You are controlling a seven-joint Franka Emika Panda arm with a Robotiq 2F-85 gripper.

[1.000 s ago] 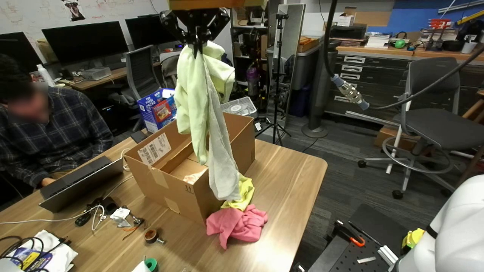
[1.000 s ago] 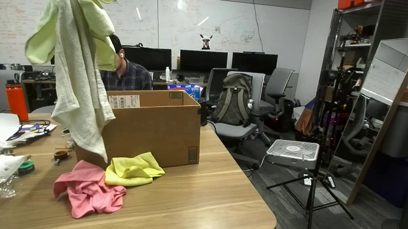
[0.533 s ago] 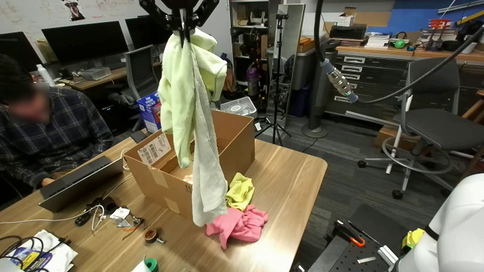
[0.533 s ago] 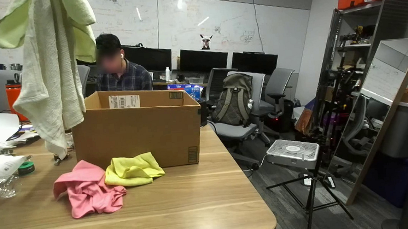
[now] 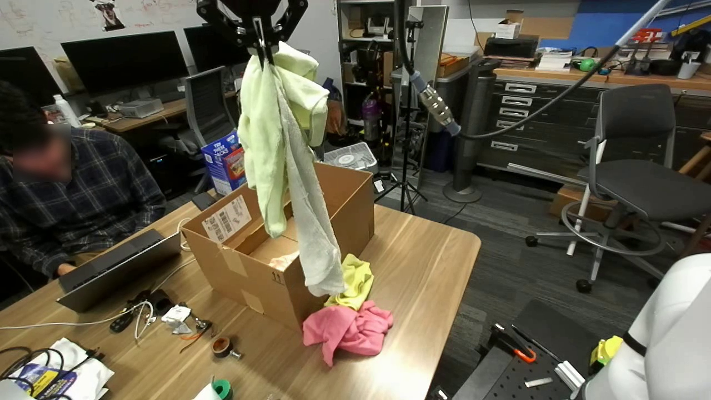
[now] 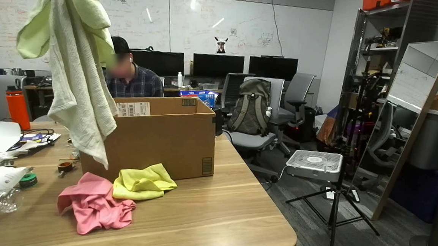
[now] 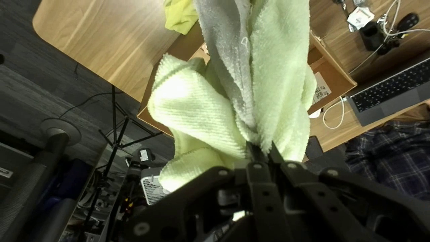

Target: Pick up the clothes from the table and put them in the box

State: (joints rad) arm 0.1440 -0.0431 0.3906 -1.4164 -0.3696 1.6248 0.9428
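In an exterior view, at upper left of centre, gripping a pale-green towelling cloth (image 5: 260,128) near its top with the end effector (image 5: 266,62), pinched tight on the fabric. Dangling with a greyish-white length (image 5: 310,222) alongside, across the open-topped cardboard box (image 5: 261,280) at centre; unclear if one piece or two. Can see a yellow cloth (image 5: 356,284) by the cardboard box's right side and a pink cloth (image 5: 350,330) touching it, both on the wood-topped desk (image 5: 427,244) low in the middle of the frame. Can make out pale peach fabric (image 5: 283,260) inside the cardboard box. In an exterior view, can see the pale-green towelling cloth hanging at upper left, with the greyish-white length in front of the cardboard box's near wall. Can see a shipping label (image 6: 134,109) on the far inner wall and a person in a plaid shirt (image 6: 140,84) beyond. In the wrist view, closed on the pale-green towelling cloth with black fingers (image 7: 263,191) low in the frame; spreading up through the middle, over part of the cardboard box, with a laptop (image 7: 391,95) at right.
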